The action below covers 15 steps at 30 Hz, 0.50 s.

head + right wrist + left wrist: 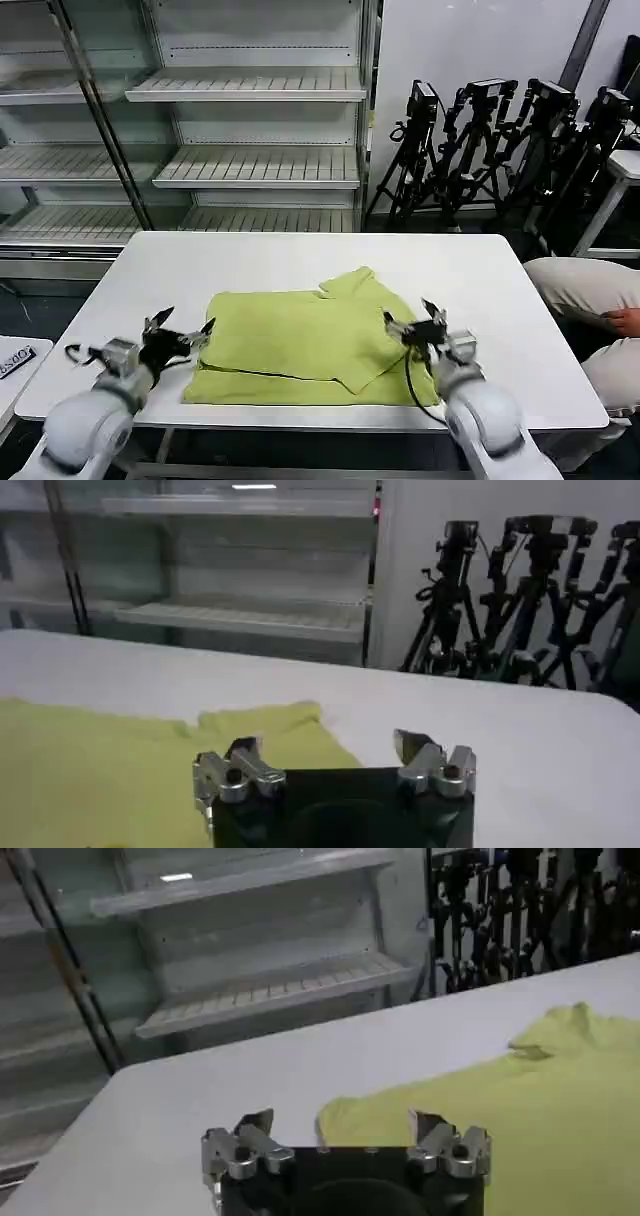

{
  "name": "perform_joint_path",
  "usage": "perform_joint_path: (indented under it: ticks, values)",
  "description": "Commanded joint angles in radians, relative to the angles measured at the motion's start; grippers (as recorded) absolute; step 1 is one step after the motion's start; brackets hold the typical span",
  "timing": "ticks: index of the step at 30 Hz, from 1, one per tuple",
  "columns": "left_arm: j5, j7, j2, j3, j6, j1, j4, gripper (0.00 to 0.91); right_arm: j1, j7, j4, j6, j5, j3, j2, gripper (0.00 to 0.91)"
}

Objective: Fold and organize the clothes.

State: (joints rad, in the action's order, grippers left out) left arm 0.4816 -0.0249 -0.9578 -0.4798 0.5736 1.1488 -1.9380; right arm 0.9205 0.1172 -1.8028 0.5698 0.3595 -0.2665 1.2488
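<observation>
folded lime t-shirt (300,345), no legible writing

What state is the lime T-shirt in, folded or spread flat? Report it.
Partly folded. The lime short-sleeved T-shirt lies on the white table with one layer doubled over another and a sleeve flap on top; both open grippers flank it.

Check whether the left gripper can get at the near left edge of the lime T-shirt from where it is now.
Probably yes. The left gripper is open just beside the T-shirt's left edge, with nothing in the way. The right gripper is open at the opposite side.
</observation>
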Motion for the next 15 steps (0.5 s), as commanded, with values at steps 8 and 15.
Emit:
perform_joint_path:
  ticks: [8, 15]
  values:
    - [0.002, 0.038, -0.058, 0.243, 0.005, -0.447, 0.508, 0.907, -0.439, 0.007, 0.570, 0.008, -0.016, 0.119, 0.187, 0.907]
    - [-0.020, 0.051, -0.056, 0.250, 0.005, -0.440, 0.548, 0.907, -0.459, -0.011, 0.646, -0.003, -0.042, 0.127, 0.220, 0.907]
